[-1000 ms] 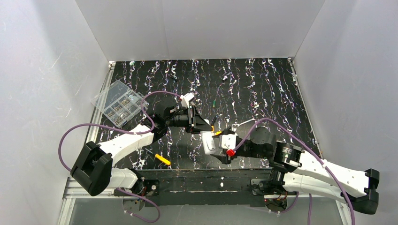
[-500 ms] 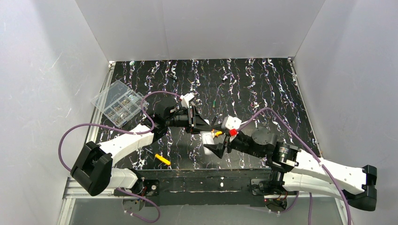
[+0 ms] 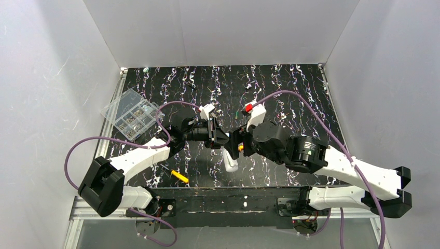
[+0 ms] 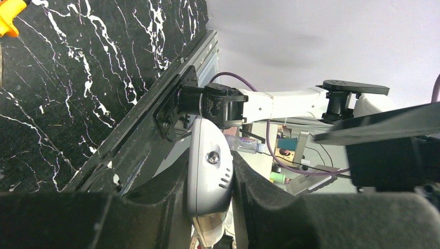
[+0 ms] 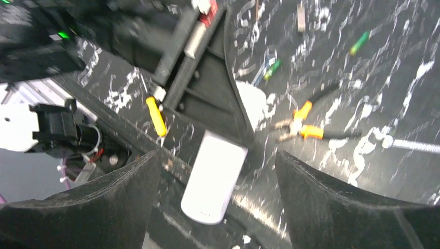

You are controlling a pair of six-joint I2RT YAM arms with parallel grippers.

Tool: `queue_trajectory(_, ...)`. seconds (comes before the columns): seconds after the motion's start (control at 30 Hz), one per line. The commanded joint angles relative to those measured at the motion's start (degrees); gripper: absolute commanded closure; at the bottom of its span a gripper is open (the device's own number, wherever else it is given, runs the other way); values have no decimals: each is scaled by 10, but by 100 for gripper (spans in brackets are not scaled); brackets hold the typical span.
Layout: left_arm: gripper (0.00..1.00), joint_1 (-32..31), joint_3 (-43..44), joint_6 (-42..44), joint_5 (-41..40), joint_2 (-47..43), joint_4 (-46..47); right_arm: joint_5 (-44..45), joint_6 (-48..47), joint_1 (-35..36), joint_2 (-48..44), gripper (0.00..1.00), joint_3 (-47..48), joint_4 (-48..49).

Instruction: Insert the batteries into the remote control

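A clear, compartmented plastic box [image 3: 129, 114] sits by the left edge of the black marbled desk [image 3: 290, 98]. Near the middle of the front edge, the left gripper [image 4: 208, 174] pinches the smooth, rounded white remote [image 5: 214, 176]. The right gripper [image 5: 215, 155] hangs over it, fingers spread wide. Slim green batteries [image 5: 359, 42] lie loose around mid-desk.

The left arm reaches from its base toward the remote control [image 3: 230, 160]. The left gripper [image 3: 220, 139] is clamped on the remote control's far end, with its fingers [image 4: 155, 207] pressing the casing from both sides. The right arm bends in from the opposite side with its wrist raised above the remote control, and the right gripper [image 3: 236, 143] hangs just beside the left one, jaws spread wide, the remote control showing between its fingers [image 5: 88, 207].
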Motion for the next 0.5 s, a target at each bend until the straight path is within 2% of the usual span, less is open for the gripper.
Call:
queue_trajectory(0.0,100,-3,16,12,18,-16,3,-17,121,4,16,12,25,-120)
queue_trajectory(0.2,100,-3,12,12,17,-20,2,-51,160,4,16,12,12,-130)
queue_trajectory(0.47,100,-3,15,9,19,-16,6,-112,178,4,9,16,-27,-83)
